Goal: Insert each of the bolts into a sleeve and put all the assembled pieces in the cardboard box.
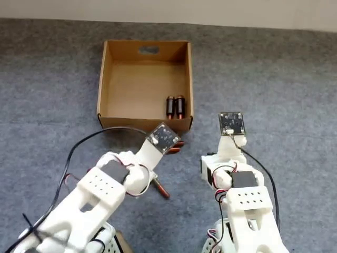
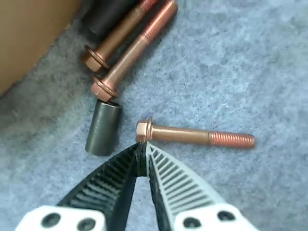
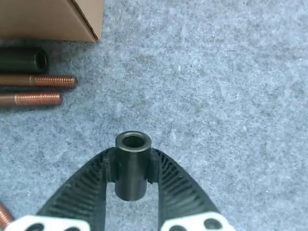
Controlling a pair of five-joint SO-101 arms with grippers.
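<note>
My left gripper is shut and holds nothing; its tips sit against the hex head of a copper bolt lying on the grey carpet. A loose dark sleeve lies just beside that head. Two more bolts and another dark sleeve lie by the cardboard box wall. My right gripper is shut on a dark sleeve, held with its bore facing up over bare carpet. Inside the cardboard box, two assembled pieces rest in the near right corner.
One bolt lies on the carpet beside the left gripper. The right wrist view shows the box corner, a sleeve and two threaded bolt ends off to one side. Open carpet stretches right of the box.
</note>
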